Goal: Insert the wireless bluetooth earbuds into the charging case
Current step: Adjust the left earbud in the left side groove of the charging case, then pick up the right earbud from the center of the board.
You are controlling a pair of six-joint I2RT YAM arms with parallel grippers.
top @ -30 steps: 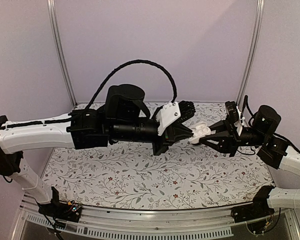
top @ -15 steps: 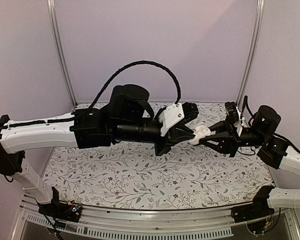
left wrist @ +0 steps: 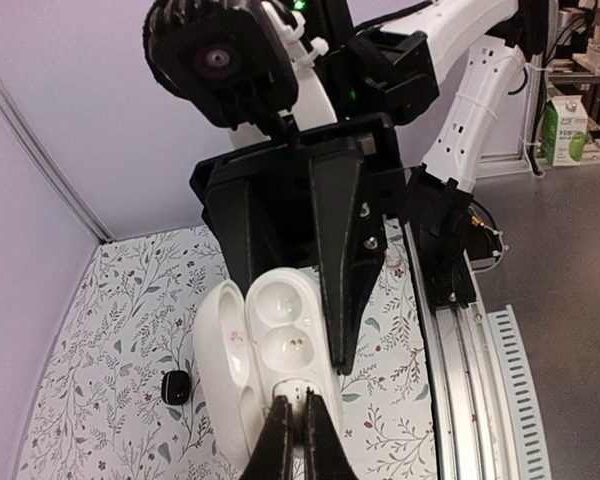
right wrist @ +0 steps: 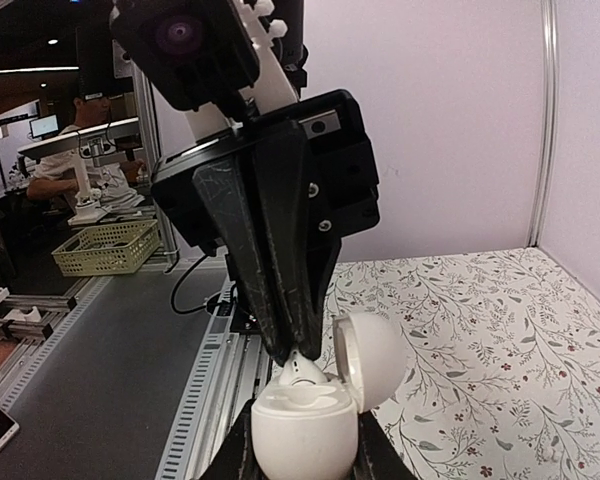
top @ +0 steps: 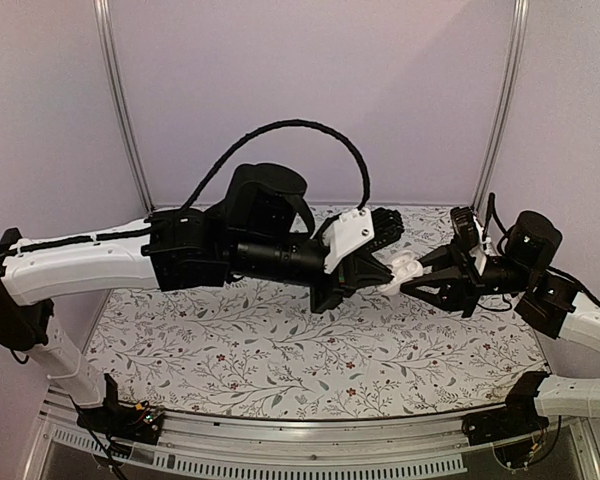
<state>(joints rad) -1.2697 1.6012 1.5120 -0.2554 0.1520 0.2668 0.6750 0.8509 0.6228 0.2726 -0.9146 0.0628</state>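
The white charging case (right wrist: 305,428) stands lid-open above the table, and my right gripper (right wrist: 305,455) is shut on its lower body. My left gripper (left wrist: 298,405) is shut, its black tips pinching a small white-sided earbud (right wrist: 302,372) that sits partly in the case's near socket. In the left wrist view the case (left wrist: 280,330) shows two other hollows with nothing in them. A small object, dark and roundish, lies on the floral table (left wrist: 100,330) left of the case. In the top view the two grippers meet tip to tip at the case (top: 400,268).
The floral mat (top: 280,350) stretches below the raised arms. A metal rail (left wrist: 480,340) runs along the table's near edge. Lilac walls with upright metal posts (top: 120,110) close off the back and sides.
My left arm has pushed slightly right and down, and its tips have closed onto the earbud at the case. The right gripper and case stayed almost in place.
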